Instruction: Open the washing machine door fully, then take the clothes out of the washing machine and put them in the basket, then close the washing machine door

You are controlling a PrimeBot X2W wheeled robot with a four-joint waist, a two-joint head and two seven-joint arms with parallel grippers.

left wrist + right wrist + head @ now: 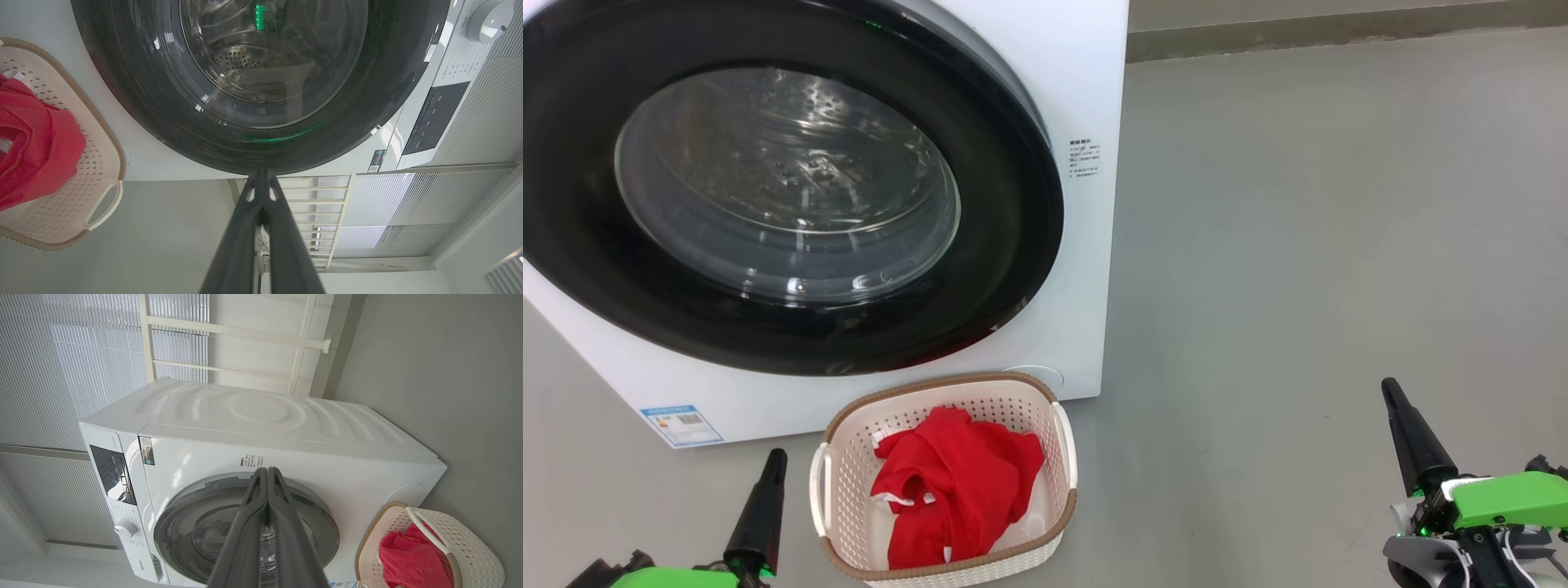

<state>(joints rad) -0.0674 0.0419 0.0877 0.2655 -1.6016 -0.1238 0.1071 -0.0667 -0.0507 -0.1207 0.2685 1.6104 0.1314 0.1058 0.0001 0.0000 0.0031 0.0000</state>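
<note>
Though pinched together empty, flanked cream perforated plastic basket of bright red fabric clothes: left gripper just beside, right gripper well apart.

Grey floor, dark skirting strip, white slatted blinds with cream rails.

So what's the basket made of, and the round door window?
The basket looks like matte cream plastic: stiff walls punched with small holes, brown woven-look rim. The door window seems clear glass, glossy: reflections show, and the drum shows through.
</note>
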